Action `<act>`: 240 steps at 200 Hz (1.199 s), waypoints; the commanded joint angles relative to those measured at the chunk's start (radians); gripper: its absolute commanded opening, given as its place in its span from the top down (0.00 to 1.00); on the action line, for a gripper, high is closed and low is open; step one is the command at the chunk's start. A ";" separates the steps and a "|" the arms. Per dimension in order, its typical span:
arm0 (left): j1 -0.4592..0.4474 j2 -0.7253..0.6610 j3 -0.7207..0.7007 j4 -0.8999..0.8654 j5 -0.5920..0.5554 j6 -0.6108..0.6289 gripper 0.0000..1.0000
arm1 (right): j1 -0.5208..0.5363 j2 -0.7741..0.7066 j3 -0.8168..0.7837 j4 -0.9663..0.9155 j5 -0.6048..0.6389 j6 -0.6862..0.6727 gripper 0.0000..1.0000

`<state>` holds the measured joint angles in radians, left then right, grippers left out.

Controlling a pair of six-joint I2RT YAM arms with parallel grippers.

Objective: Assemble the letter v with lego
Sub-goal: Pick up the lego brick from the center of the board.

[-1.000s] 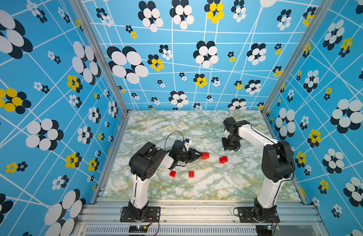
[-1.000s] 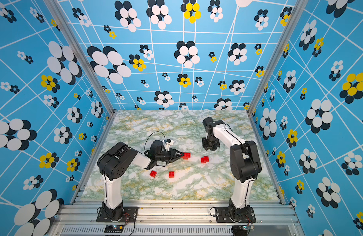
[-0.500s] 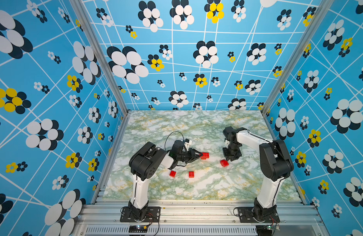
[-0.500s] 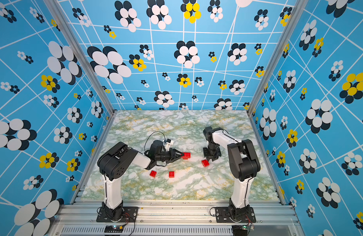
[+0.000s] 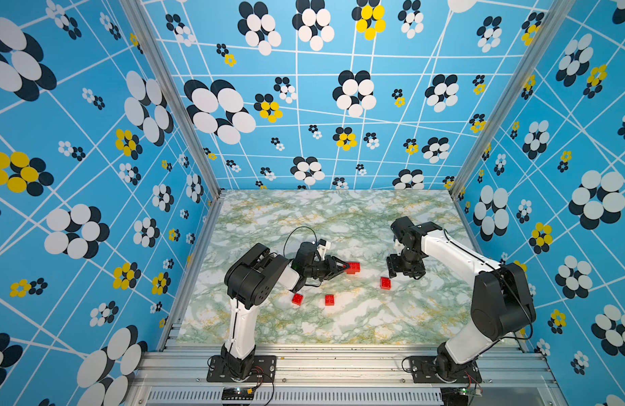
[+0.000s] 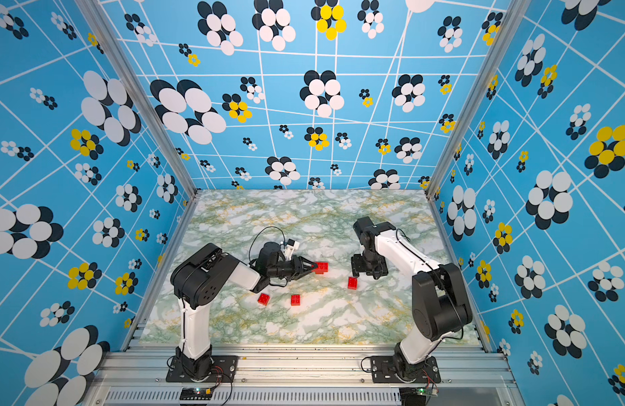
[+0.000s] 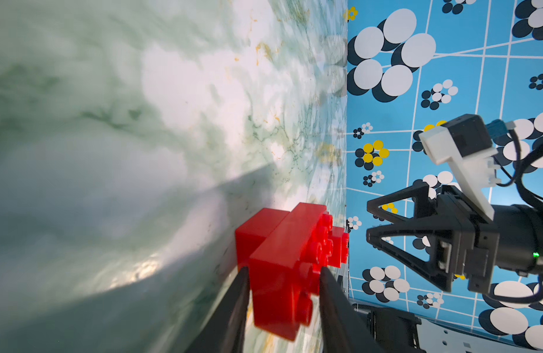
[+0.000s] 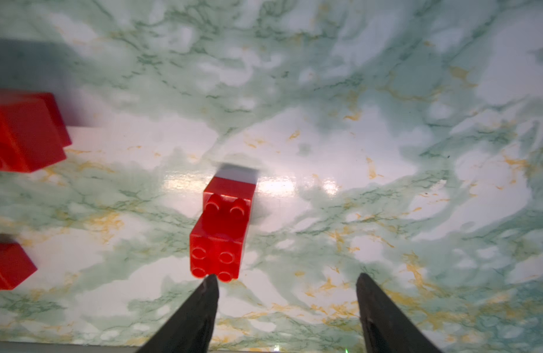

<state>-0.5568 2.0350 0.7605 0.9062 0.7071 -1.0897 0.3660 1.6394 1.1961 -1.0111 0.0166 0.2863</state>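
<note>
My left gripper lies low over the table, shut on a red lego assembly of joined studded bricks; the jaws press both of its sides. The stepped red lego pair lies on the table. Beside it, my right gripper points down and is open, with nothing between its fingers. One fingertip is right at the pair's edge. Two single red bricks lie nearer the front. No finished letter v shows.
The marble-patterned table is walled on three sides by blue flowered panels. An aluminium rail carrying both arm bases runs along the front. In the right wrist view, two more red bricks show at the picture's edge.
My right gripper came forward to beside the brick pair, which shifted slightly toward the front, and has now opened. The left arm with its assembly has not moved.
</note>
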 commanded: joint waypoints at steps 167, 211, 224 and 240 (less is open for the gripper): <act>0.009 0.006 -0.003 -0.021 0.008 0.012 0.63 | 0.106 0.178 -0.035 0.114 -0.002 0.257 0.42; 0.009 0.005 -0.003 -0.021 0.008 0.013 0.63 | 0.106 0.194 -0.048 0.127 0.017 0.252 0.50; 0.009 0.004 -0.004 -0.021 0.009 0.013 0.63 | 0.106 0.190 -0.052 0.132 0.020 0.252 0.52; 0.009 0.002 -0.006 -0.020 0.008 0.013 0.63 | 0.106 0.180 -0.054 0.132 0.026 0.251 0.54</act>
<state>-0.5556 2.0350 0.7605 0.9058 0.7105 -1.0889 0.4690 1.8225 1.1526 -0.8783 0.0174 0.5297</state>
